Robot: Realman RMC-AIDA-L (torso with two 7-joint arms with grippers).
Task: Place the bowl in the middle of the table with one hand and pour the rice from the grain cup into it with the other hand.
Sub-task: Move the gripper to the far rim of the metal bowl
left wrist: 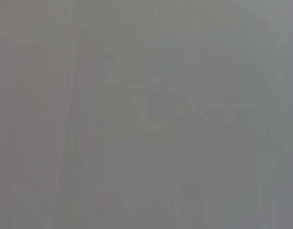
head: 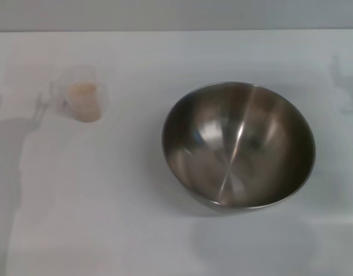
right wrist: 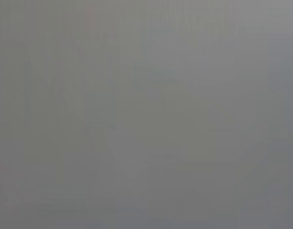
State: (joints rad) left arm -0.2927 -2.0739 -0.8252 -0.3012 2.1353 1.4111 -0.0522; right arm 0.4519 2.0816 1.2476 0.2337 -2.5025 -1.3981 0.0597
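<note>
The large stainless-steel bowl (head: 238,145) stands empty on the white table (head: 107,218), right of the middle in the head view. The small clear grain cup (head: 81,95) stands upright at the far left of the table, with pale beige rice (head: 84,100) in it. Neither gripper shows in any view; only faint arm shadows fall on the table at the left and right edges. Both wrist views show nothing but a plain grey surface.
The table's far edge (head: 176,30) runs across the top of the head view. Bare tabletop lies between the cup and the bowl and along the front.
</note>
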